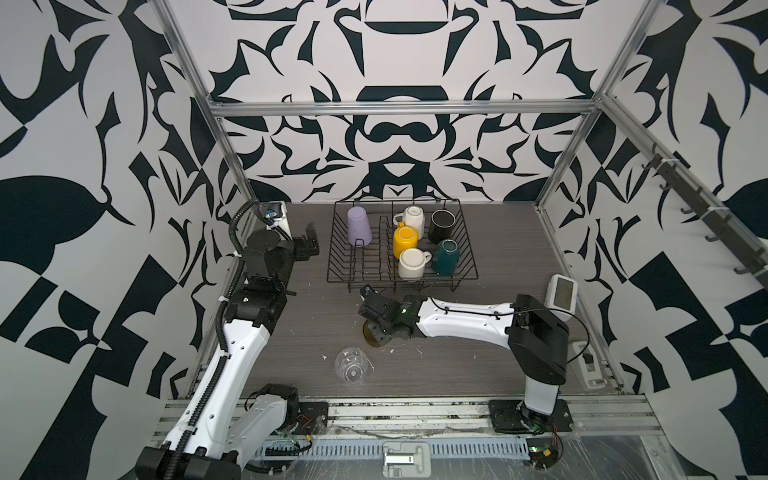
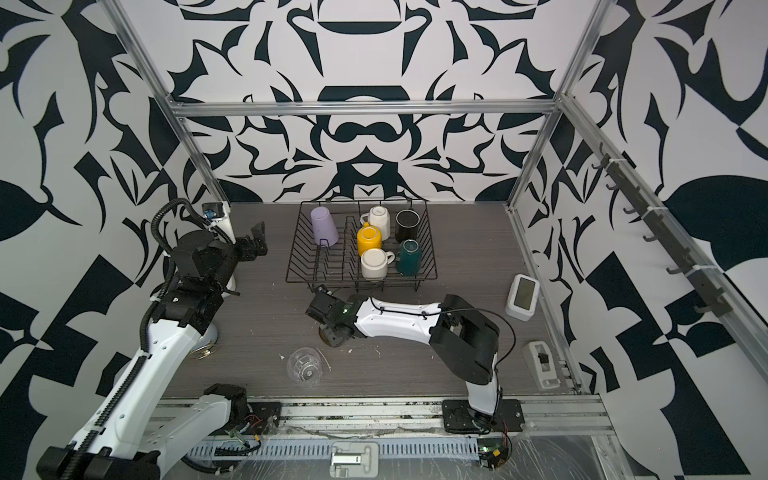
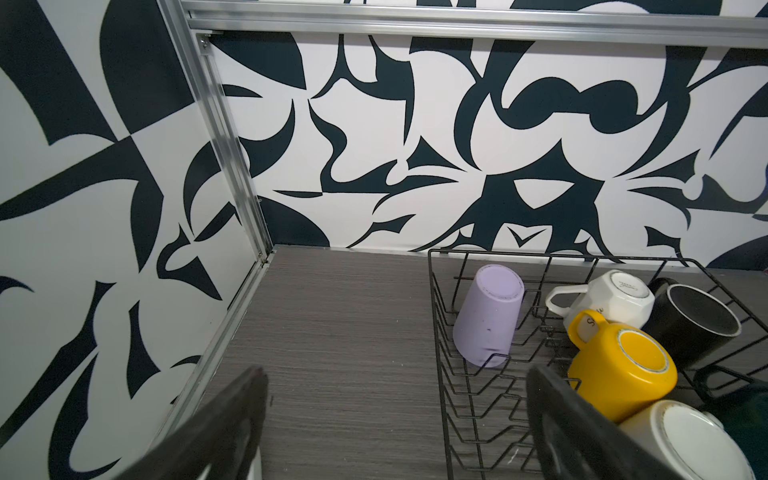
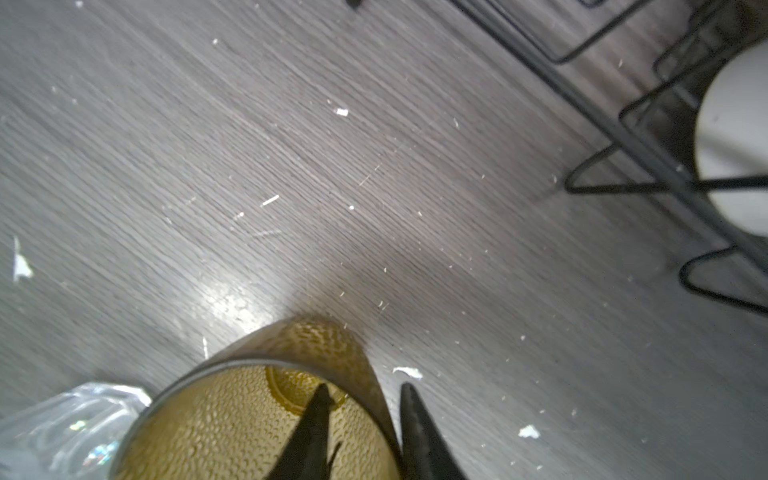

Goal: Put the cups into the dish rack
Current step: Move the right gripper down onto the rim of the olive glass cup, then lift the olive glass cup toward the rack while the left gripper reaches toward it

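Note:
The amber glass [image 1: 367,333] [image 4: 232,428] stands upright on the table in front of the dish rack [image 1: 340,257]. My right gripper [image 4: 361,390] is closing on its wall, one finger inside the glass and one outside. A clear glass [image 1: 352,368] [image 4: 62,424] stands just beside it, nearer the front edge. Upside down in the rack are a lilac tumbler [image 1: 358,226], a white mug [image 1: 413,220], a black mug [image 1: 441,225], a yellow mug [image 1: 405,241], a cream-white mug [image 1: 411,264] and a teal mug [image 1: 445,257]. Left of the rack, my left gripper [image 3: 397,374] hangs open and empty.
A white timer [image 1: 562,295] stands at the right of the table and a white dispenser [image 1: 590,365] lies near the right rail. Aluminium frame posts line both sides. White scraps [image 4: 340,111] dot the tabletop.

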Robot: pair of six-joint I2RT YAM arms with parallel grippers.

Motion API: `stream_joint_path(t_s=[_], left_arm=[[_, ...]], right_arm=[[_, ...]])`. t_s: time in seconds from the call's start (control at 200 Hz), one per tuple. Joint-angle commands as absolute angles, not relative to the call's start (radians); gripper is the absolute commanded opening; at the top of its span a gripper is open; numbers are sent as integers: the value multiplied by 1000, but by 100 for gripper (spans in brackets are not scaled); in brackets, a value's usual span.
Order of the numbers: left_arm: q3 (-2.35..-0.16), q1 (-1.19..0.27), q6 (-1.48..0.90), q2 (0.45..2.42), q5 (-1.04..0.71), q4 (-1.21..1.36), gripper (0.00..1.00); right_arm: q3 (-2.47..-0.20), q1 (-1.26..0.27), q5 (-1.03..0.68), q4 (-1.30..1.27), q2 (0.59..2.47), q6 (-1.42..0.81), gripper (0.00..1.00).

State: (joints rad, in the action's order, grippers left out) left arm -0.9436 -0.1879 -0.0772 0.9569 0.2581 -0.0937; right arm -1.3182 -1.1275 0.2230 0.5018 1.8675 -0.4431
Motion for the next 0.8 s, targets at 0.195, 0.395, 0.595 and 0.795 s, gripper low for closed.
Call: stream_joint_path(t_s=[0.195,0.395,0.595,0.795], left_arm=[[-945,-186,-94,952,257,-86,99],[-946,-186,-124,956,250,-84,99],[-1018,-183,-246,958,131,-174,99],[-962,-177,-422,874,-259,-130,99]], right_arm=[[-1295,-1123,287,480,1798,-456,3],[-1181,-1072,261,424,1661,-497,0],[-1115,-1010,225,409,1442,-478,0],[-985,-865,49,223,1196,-521,0]])
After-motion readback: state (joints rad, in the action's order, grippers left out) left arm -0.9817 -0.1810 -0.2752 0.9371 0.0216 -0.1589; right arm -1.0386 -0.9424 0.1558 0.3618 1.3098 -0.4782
